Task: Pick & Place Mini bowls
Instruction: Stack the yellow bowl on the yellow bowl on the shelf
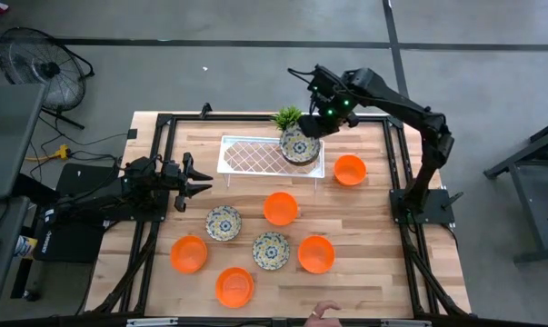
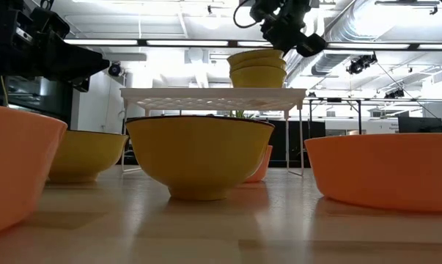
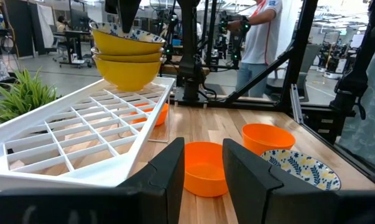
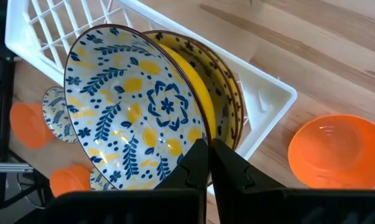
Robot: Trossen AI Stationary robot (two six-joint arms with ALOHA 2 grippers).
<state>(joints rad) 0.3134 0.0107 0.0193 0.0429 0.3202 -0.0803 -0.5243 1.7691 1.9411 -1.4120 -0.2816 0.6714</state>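
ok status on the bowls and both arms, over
Right gripper shut on rim of top cream floral bowl, stacked on white lattice tray. Left gripper waiting beside tray, holding nothing. Nothing blocking.

floral bowls (image 1: 300, 145): stacked upright on rack | two floral (image 1: 224, 222), five orange (image 1: 281, 208): scattered on table

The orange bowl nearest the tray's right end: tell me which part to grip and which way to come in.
Grip the rim of the orange bowl, coming straight down from above. It sits upright and open on the table, apart from the tray, so one finger can probably slip inside the wall and one outside. Its rounded sides give a sideways grip little to hold.
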